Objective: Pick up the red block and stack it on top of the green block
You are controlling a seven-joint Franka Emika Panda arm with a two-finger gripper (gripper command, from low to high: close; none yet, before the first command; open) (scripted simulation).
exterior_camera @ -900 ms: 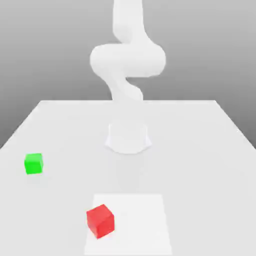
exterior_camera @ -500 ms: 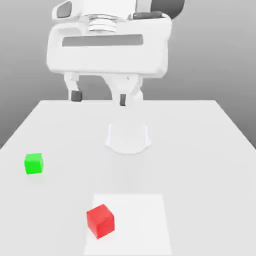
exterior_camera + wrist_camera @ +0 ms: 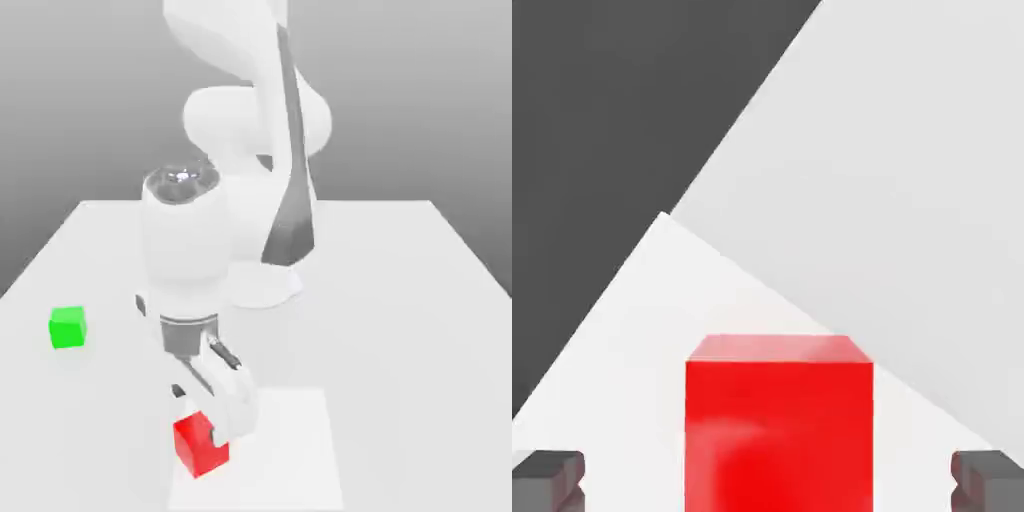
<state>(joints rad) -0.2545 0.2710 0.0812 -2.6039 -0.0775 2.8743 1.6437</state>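
Gripper spread, plain red block

Red block on table; green block well apart, exterior view's left.

sim render scene, plain white table, flat grey gradient bg, featureless white robot arm, no real-room detail

Pale grey table spread beneath me, a brighter white square patch on it at six o'clock near the front edge, plain grey backdrop behind at twelve, dark ground past the table edge
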